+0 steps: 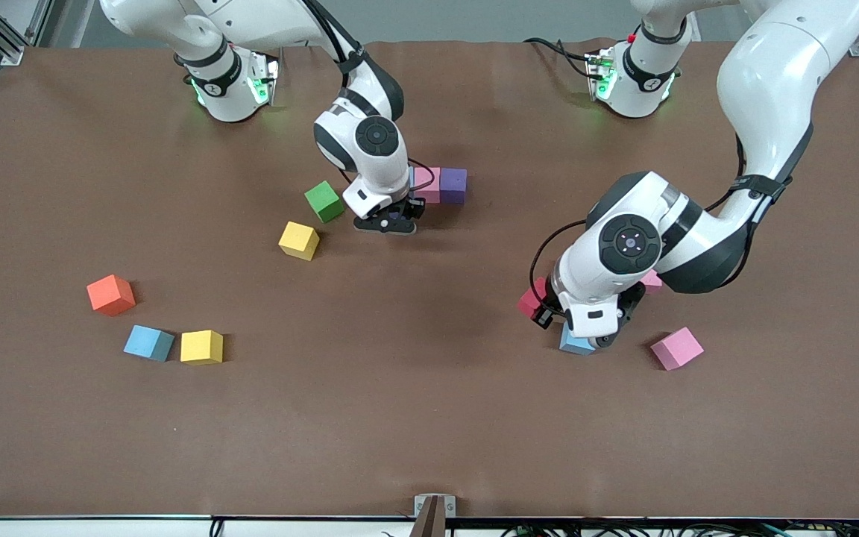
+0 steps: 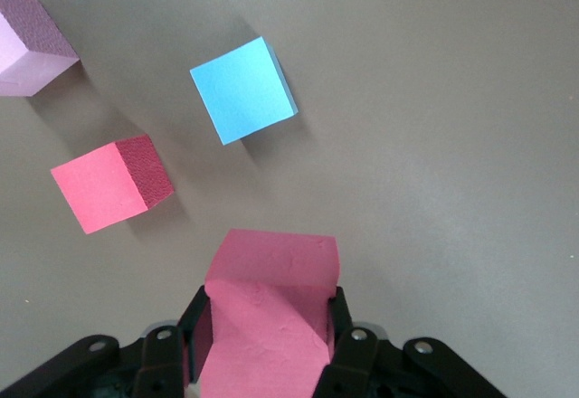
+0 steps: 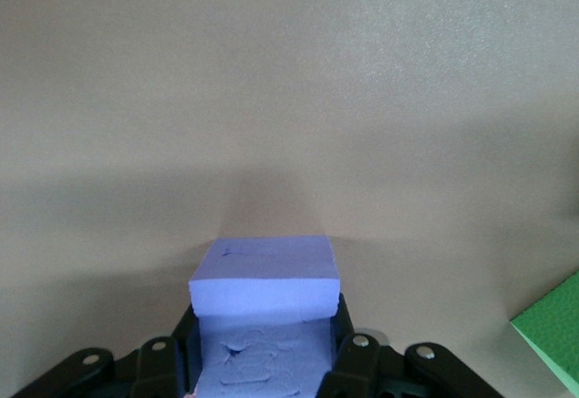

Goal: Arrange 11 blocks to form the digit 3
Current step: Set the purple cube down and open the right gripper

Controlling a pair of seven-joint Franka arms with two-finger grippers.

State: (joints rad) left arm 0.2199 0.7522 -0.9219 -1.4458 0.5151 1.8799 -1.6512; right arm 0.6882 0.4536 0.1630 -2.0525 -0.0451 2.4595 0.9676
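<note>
The left end effector is clamped on a pink cube, held up over the brown bench toward the left arm's end. In the left wrist view three more cubes lie on the bench under it: a light blue cube and two pink cubes, each apart from the others. In the front view the arm hides much of this cluster: only an edge of a blue cube shows under the wrist, and a pink edge beside it. A pink block lies clear of the arm, just beside the cluster.

The right end effector is clamped on a purple cube, over the middle of the bench, nearer the edge where the robot bases stand. Just beside it in the front view sit a pink piece and a purple piece, touching side by side. A green cube and a yellow cube lie close by, toward the right arm's end.

Farther toward that end lie an orange cube, a blue block and a yellow block; the last two nearly touch.
</note>
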